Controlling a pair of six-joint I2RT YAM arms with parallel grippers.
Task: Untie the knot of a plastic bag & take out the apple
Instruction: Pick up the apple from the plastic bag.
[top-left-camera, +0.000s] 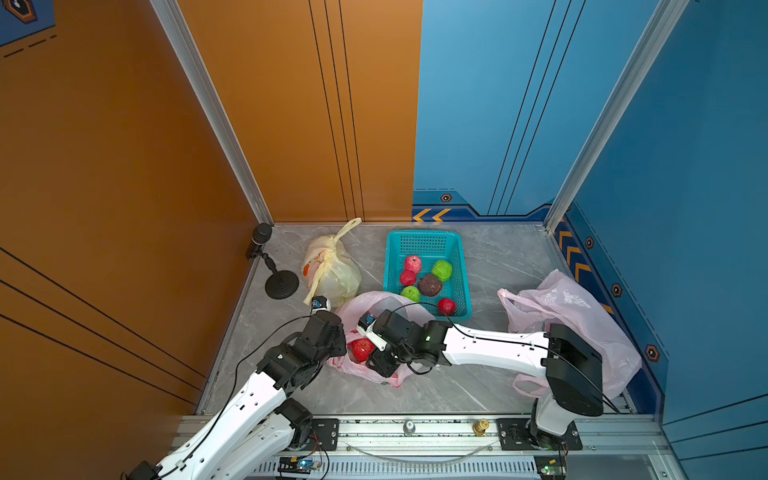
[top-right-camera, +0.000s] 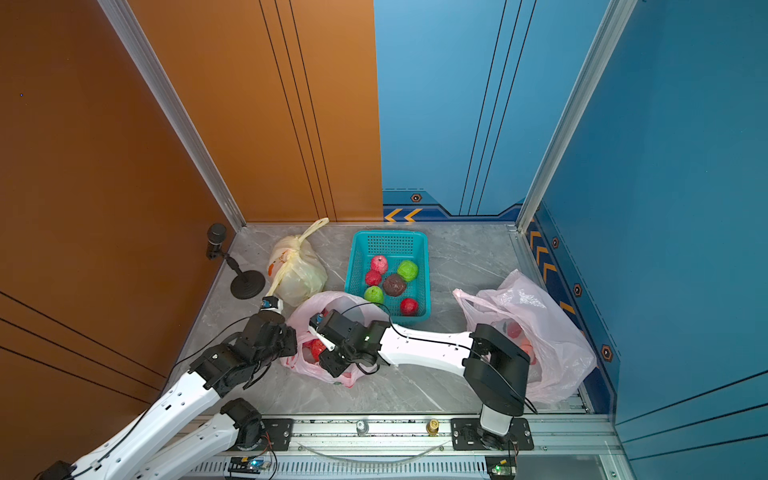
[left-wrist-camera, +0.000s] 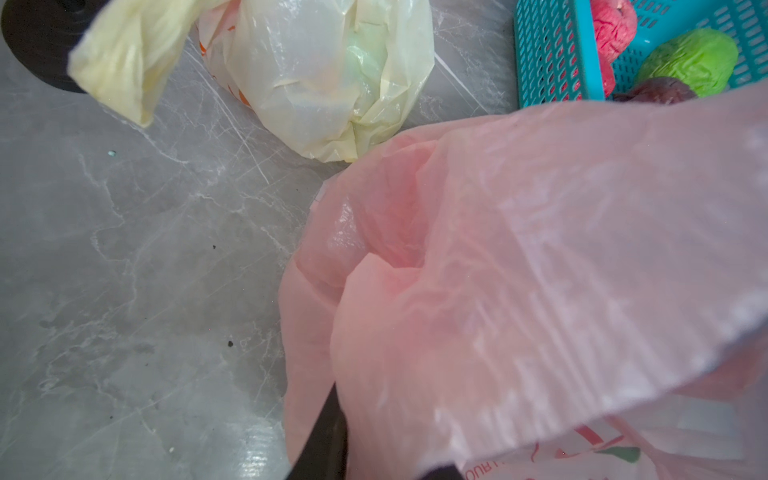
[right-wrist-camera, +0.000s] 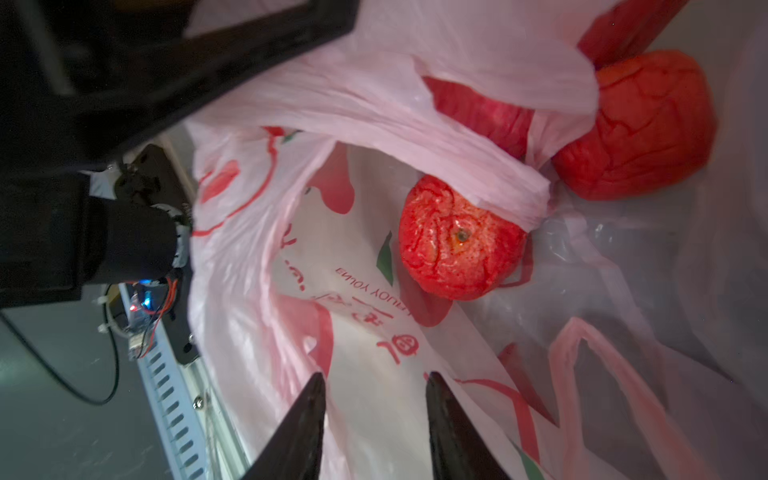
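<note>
Apple (right-wrist-camera: 459, 239) loose inside open pink bag (top-left-camera: 357, 303), right gripper (right-wrist-camera: 375, 376) in the bag's mouth, jaws wide, empty, near the apple, left gripper (top-left-camera: 337, 338) at the bag's rim, jaws under film, state impossible to tell

Both top views look steeply down from high above the front rail (top-left-camera: 415, 428), facing the back wall, where its orange part (top-left-camera: 291, 124) meets its blue part (top-left-camera: 478, 104). They stand far off and take in the whole table (top-left-camera: 490, 257), the basket (top-left-camera: 424, 235), the yellow bag (top-left-camera: 332, 272) and the pink bag (top-left-camera: 374, 301); they differ only by a small sideways shift. The left wrist view hangs close over the pink bag (left-wrist-camera: 519, 270), facing the yellow bag (left-wrist-camera: 316, 83) and a corner of the basket (left-wrist-camera: 548, 50), ground that both top views share. The right wrist view sits nearer still, looking into the pink bag's (right-wrist-camera: 374, 104) open mouth at an apple (right-wrist-camera: 457, 241), with the right gripper (right-wrist-camera: 374, 376) in its foreground.
</note>
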